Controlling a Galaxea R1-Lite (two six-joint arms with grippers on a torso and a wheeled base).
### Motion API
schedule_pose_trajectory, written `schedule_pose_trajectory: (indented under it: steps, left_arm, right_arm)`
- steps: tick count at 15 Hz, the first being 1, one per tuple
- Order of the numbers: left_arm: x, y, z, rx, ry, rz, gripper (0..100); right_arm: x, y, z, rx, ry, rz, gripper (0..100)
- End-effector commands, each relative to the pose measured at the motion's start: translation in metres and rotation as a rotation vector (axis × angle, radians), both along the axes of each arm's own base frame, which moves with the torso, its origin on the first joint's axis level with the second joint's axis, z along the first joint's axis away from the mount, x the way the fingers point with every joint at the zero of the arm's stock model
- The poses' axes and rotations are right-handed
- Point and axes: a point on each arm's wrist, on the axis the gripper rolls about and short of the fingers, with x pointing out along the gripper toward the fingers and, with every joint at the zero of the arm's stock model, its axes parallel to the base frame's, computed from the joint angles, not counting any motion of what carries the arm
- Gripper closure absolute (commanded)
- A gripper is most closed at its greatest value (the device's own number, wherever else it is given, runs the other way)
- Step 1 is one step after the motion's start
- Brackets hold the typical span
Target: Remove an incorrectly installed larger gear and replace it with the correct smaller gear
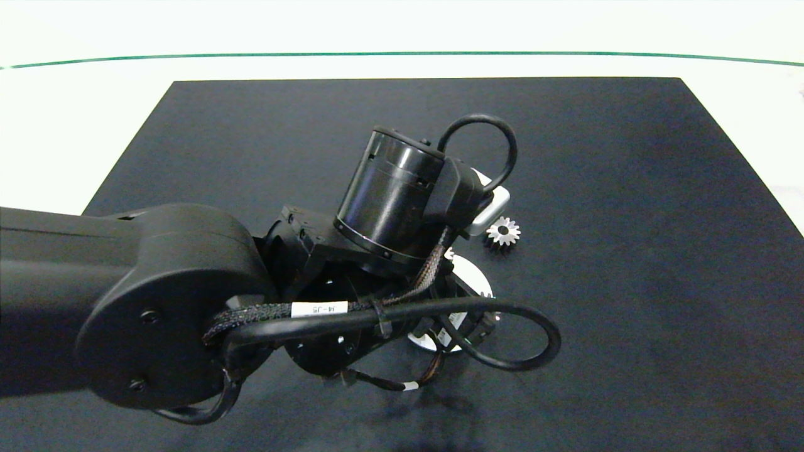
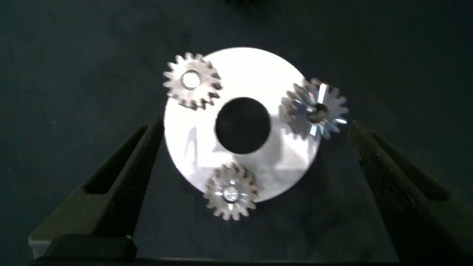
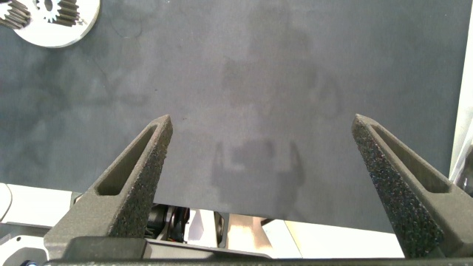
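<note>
A white disc [image 2: 192, 155] with a centre hole carries three silver gears. The larger gear [image 2: 314, 109], with long sharp teeth, sits at one edge of the disc. Two small short-toothed gears [image 2: 192, 80] [image 2: 230, 192] sit at two other spots around the rim. My left gripper [image 2: 255, 125] hangs open above the disc, one finger on each side and nothing between them. In the head view the left arm [image 1: 389, 188] covers most of the disc [image 1: 468, 276]. The smaller gear [image 1: 503, 232] lies loose on the mat just beyond the disc. My right gripper [image 3: 262, 122] is open over bare mat, away from the disc [image 3: 66, 33].
A black mat [image 1: 628, 251] covers the work area, with pale table [image 1: 75, 125] around it. A green line [image 1: 402, 54] runs across the far side. The right arm is outside the head view.
</note>
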Motion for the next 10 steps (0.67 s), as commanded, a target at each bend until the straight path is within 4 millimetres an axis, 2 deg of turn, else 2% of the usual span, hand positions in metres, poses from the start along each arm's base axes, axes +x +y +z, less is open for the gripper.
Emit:
schedule_pose_trajectory:
  steps: [1,10]
  left_arm:
    - [0.004,0.001,0.002,-0.004,-0.007,0.012,0]
    - [0.012,-0.016,-0.016,0.034,0.01,0.004,0]
  right_arm:
    - [0.001,0.0,0.0,-0.001,0.006,0.001,0]
    - [0.001,0.0,0.0,-0.001,0.006,0.002,0]
